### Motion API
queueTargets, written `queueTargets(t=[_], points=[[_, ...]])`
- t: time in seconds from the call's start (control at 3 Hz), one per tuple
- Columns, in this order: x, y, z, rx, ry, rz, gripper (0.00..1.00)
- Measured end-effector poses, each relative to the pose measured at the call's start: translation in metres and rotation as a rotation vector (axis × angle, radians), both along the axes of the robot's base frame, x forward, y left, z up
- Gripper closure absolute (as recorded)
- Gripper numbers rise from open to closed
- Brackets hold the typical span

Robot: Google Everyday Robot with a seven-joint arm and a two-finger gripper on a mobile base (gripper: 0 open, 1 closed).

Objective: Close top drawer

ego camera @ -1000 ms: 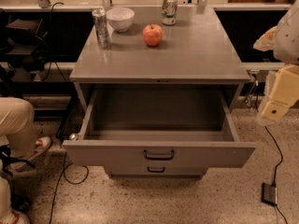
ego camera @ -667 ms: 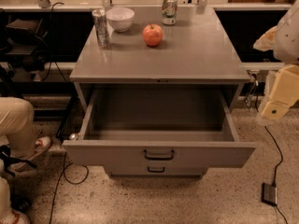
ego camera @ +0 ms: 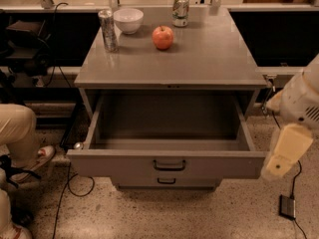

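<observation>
The top drawer (ego camera: 114, 166) of the grey cabinet is pulled far out, and its inside is bare. Its flat front panel carries a small dark loop handle (ego camera: 169, 165) at the centre. My gripper (ego camera: 285, 156) shows as the cream end of the white arm at the right edge. It hangs just right of the drawer's right front corner, but well above the height of the front panel. I cannot tell whether it touches the drawer.
On the cabinet top (ego camera: 209, 59) stand a silver can (ego camera: 107, 30), a white bowl (ego camera: 128, 20), a red apple (ego camera: 163, 37) and a green can (ego camera: 180, 10). A lower drawer's handle (ego camera: 166, 181) shows beneath. A person's leg (ego camera: 17, 133) is at left. Cables and a small black box (ego camera: 287, 206) lie on the floor.
My arm has come down at the right, but is still well above the height of the drawer's front corner. The drawer stands as far out as before.
</observation>
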State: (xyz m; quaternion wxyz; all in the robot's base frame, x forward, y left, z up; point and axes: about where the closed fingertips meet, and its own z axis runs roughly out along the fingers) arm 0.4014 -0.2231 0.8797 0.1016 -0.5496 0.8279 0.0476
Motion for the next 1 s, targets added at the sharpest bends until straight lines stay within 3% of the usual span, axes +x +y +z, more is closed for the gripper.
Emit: queueTargets(t=[0.33,0.67,1.0], points=[[-0.023,0.001,-0.063,0.02,0.122,-0.076,0.1],[-0.04,0.004,-0.125,0.027,0.192,-0.158,0.33],[-0.039,0.005,-0.136,0.03,0.182,-0.174,0.56]])
